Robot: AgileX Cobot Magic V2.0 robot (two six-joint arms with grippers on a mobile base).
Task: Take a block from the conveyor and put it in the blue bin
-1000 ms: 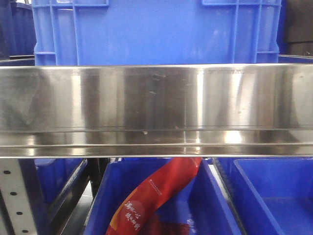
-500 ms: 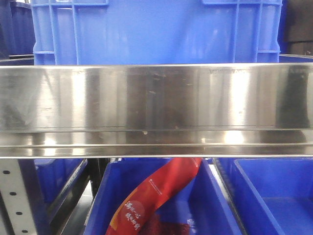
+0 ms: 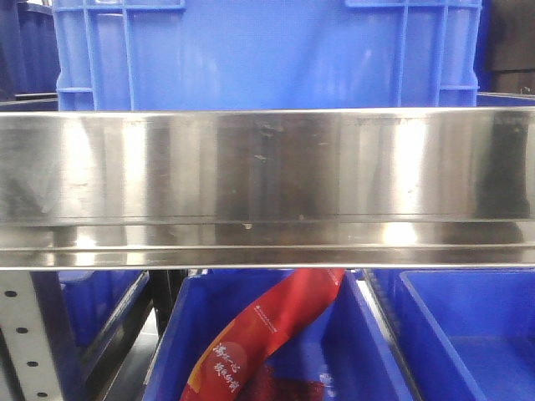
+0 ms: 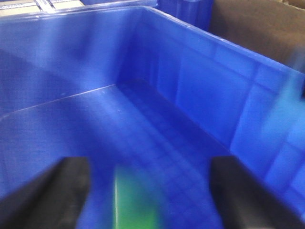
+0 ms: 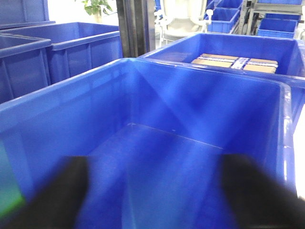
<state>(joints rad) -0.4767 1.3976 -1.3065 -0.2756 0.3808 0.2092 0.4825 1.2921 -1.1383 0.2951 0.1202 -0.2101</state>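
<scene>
The left wrist view looks down into a blue bin (image 4: 200, 71). My left gripper (image 4: 147, 167) is open wide above its floor. A blurred green block (image 4: 136, 202) shows between the black fingers (image 4: 52, 191) with a gap on each side, touching neither. My right gripper (image 5: 155, 164) also hangs open over a blue bin (image 5: 190, 105), a blurred light blue shape between its fingers; a blurred green patch (image 5: 8, 188) sits at that view's left edge. Beyond the bin wall lies a dark surface (image 4: 257, 26); I cannot tell whether it is the conveyor.
In the front view a stainless steel band (image 3: 267, 180) crosses the frame below a large blue crate (image 3: 251, 50). Lower blue bins hold a red package (image 3: 267, 330). More blue bins (image 5: 71, 47) stand around, one with cardboard boxes (image 5: 233, 62).
Only the reflections on the steel band shift in the front view; the crates and the red package stay put.
</scene>
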